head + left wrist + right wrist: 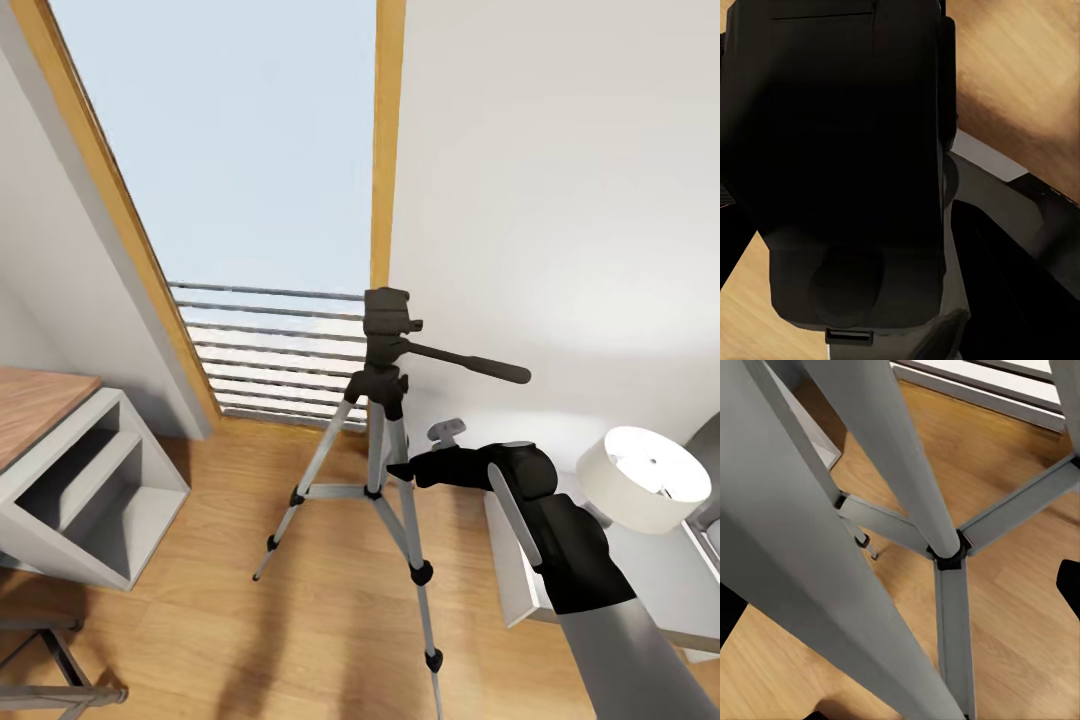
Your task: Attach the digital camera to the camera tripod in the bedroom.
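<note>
Right gripper sits at the tripod's upper legs, just below the head, dark fingers reaching in toward a leg. Can't tell if its jaws are spread or pinched; the right wrist view gives just dark slivers at the frame edges plus close-up silver legs and the center brace hub. Left gripper: the left wrist view is mostly a big dark boxy shape, likely the digital camera with a round lens-like bump at one end, seemingly held close, but too dark to confirm the grip, so state unclear.

Camera tripod stands upright on the wood plank floor, 3 legs spread, in front of the tall wood-framed window. Its black head has nothing mounted on top, pan handle sticking out to the side. White shelf unit off to one side, white lamp shade on the other.

Progress: robot is in the bedroom at the tripod, right arm apparently bracing it. Mounting not yet done; camera has to go onto the head plate.
</note>
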Available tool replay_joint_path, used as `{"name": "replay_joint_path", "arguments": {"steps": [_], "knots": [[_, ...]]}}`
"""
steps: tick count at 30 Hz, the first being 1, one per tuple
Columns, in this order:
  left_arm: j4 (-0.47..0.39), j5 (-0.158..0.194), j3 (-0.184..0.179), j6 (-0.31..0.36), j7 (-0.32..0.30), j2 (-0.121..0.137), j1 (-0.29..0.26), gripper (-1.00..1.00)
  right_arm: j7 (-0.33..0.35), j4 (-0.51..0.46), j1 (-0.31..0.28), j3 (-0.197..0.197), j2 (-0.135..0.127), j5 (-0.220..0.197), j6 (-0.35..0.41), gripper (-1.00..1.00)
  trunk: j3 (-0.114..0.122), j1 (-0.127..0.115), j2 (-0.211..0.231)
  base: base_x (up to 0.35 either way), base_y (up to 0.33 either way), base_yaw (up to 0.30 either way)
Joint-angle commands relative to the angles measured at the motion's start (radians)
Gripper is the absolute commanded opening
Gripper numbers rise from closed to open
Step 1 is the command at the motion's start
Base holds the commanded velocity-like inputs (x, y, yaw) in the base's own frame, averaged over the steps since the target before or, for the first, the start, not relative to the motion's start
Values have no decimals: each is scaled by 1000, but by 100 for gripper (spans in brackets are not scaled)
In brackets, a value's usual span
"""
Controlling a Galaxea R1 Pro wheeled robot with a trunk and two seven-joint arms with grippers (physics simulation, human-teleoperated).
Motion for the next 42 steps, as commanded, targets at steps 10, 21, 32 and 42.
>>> {"name": "replay_joint_path", "arguments": {"steps": [10,21,32,42], "knots": [[0,8,-9,-2,2,6,2,-100,-7,29,-1,-3,-1,-10,8,100,-1,0,-1,1,1,0],[-1,8,-9,-3,2,6,2,-100,-5,30,-1,-2,-21,-9,8,100,-1,0,-1,0,0,0],[0,8,-9,-7,2,6,2,-100,-3,31,-1,-1,-22,-8,5,-100,-1,0,-1,0,0,0],[1,8,-9,-7,2,6,2,-100,-10,35,-1,1,-20,-14,2,-100,-1,0,-1,0,0,0]]}}
